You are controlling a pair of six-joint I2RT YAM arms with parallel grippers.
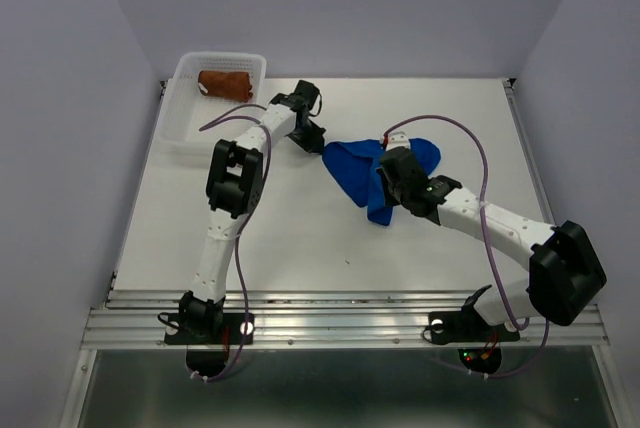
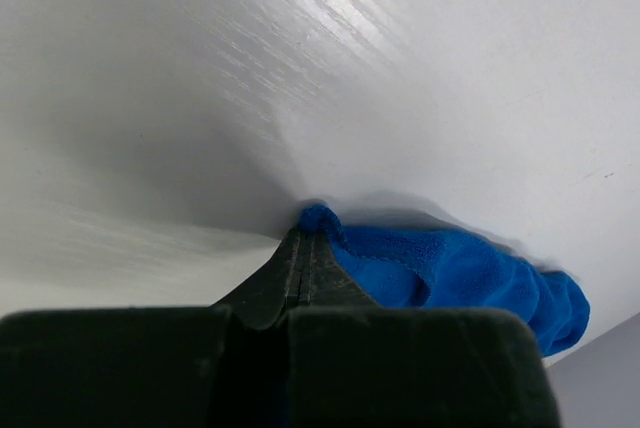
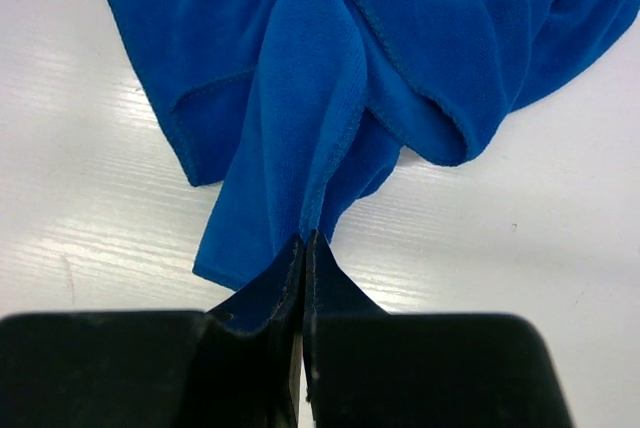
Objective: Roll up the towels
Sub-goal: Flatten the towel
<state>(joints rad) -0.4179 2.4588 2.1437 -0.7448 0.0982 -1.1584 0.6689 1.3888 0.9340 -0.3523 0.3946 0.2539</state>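
Blue towel (image 1: 352,170) pinched at 2 edges.

A lab test cell: white table (image 1: 300,248) boxed by plain grey walls (image 1: 350,8).

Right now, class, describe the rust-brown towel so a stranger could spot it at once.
Find the far left corner of the white table, where a white perforated plastic basket stands. At its far end lies the rust-brown cloth towel, a small rolled bundle, unlike the bright blue cloth towel crumpled mid-table.
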